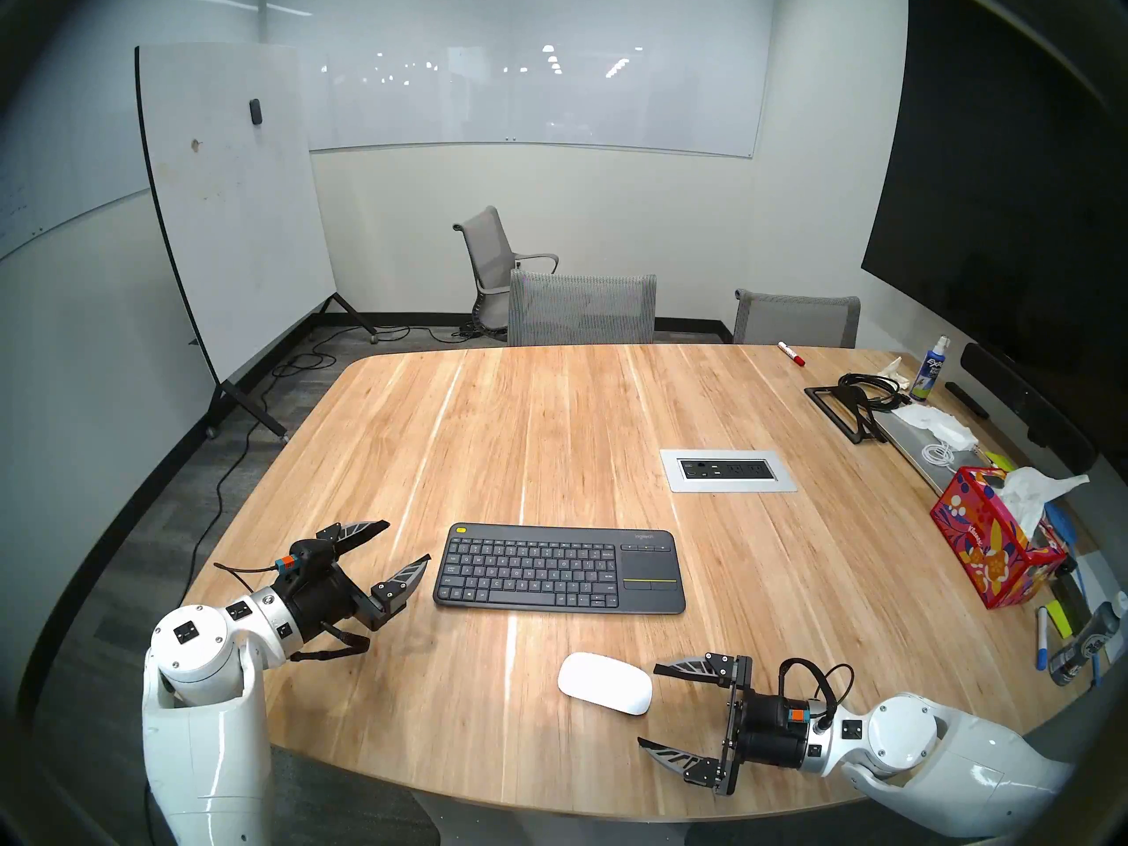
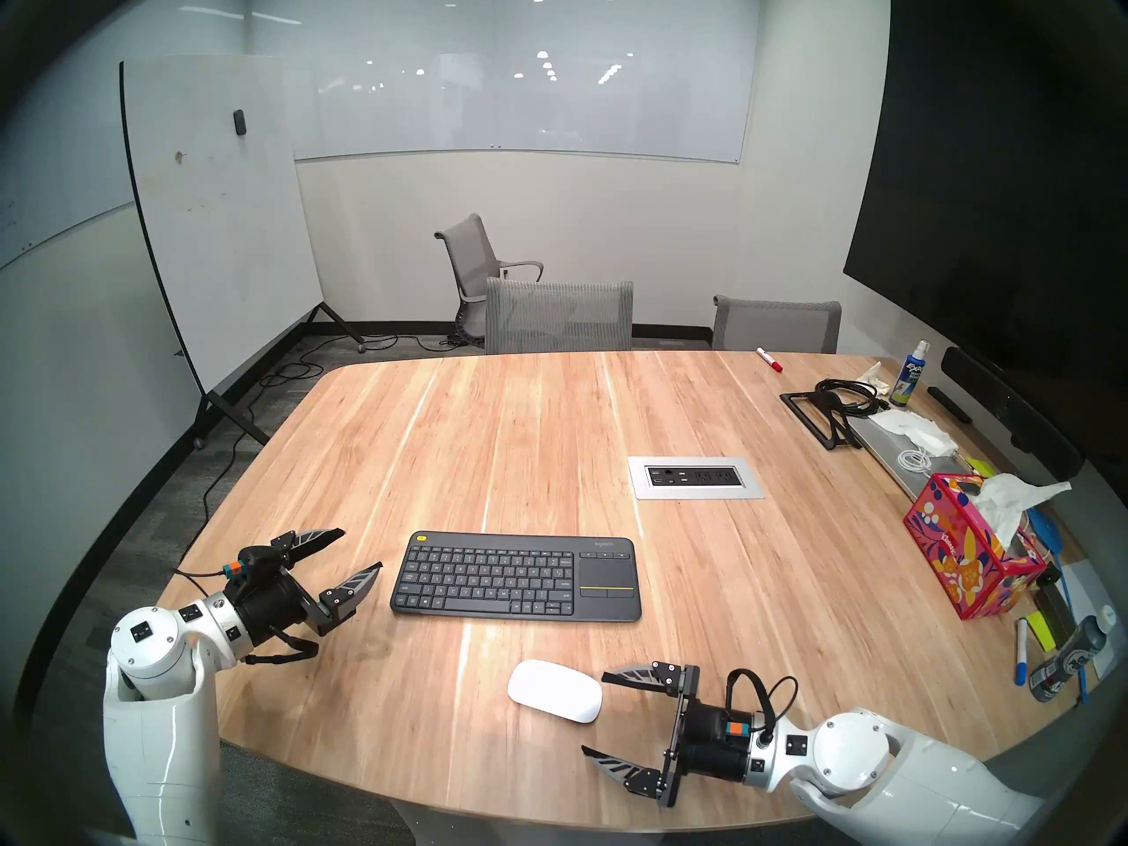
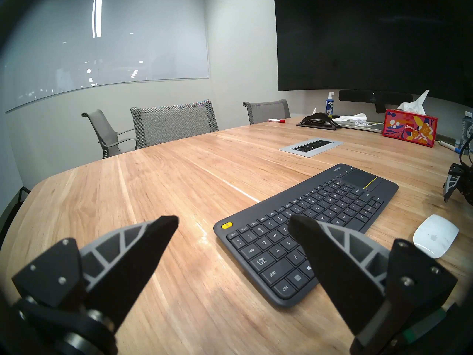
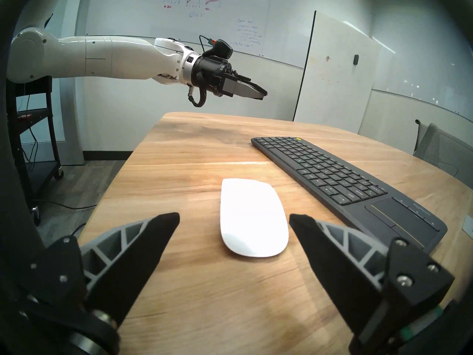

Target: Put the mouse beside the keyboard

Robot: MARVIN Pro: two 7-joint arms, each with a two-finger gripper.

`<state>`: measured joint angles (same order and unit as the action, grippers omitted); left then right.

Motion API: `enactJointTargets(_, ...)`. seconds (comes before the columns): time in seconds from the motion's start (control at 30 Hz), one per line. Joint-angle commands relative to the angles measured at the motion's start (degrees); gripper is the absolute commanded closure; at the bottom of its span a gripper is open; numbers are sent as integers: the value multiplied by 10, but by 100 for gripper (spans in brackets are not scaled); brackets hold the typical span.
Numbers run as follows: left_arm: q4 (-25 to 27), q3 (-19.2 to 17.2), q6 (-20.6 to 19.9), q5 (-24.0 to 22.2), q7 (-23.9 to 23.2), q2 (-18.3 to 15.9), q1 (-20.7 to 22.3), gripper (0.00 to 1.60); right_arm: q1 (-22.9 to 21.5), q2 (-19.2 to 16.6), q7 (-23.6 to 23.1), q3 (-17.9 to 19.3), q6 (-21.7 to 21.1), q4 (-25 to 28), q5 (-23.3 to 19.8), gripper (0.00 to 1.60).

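- Head left view: the white wireless mouse (image 1: 604, 683) lies on the wooden table (image 1: 549, 436), near edge, in front of the Logitech keyboard (image 1: 558, 568) toward its touchpad end, with a gap between them. Right gripper (image 1: 647, 704) is spread wide and empty, fingertips just beside the mouse. Left gripper (image 1: 406, 542) is wide open too, holding nothing, left of the keyboard.
- Head right view: same layout. The outlet panel (image 2: 696, 477) and Kleenex box (image 2: 970, 558) sit well away, far and right, so nothing blocks the spot right of the keyboard.
- Left wrist view: keyboard ahead, mouse past its near right side.
- Right wrist view: the mouse sits just ahead of the open fingers (image 4: 143, 247). It looks light, rigid, glossy and low-domed, so probably slippery; I'd pinch its long sides low down.
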<state>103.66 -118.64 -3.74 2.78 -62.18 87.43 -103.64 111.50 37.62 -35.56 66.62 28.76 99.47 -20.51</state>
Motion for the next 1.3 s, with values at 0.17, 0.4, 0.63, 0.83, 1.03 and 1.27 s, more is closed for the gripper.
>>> enactJointTargets(0.17,13,-1,-1,0,1,0,-1,0,-26,10,-19,-4,-20,-4,-4,0)
enactJointTargets(0.4,13,-1,-1,0,1,1,-1,0,-42,22,-28,-9,-36,-10,2,0)
enactJointTargets(0.63,13,-1,-1,0,1,1,-1,0,-51,30,-34,-15,-42,-16,7,0)
enactJointTargets(0.83,13,-1,-1,0,1,1,-1,0,-56,31,-39,-17,-48,-15,8,0)
enactJointTargets(1.03,13,-1,-1,0,1,1,-1,0,-60,34,-41,-17,-51,-15,10,0)
enactJointTargets(1.27,13,-1,-1,0,1,1,-1,0,-66,41,-45,-19,-54,-21,11,0)
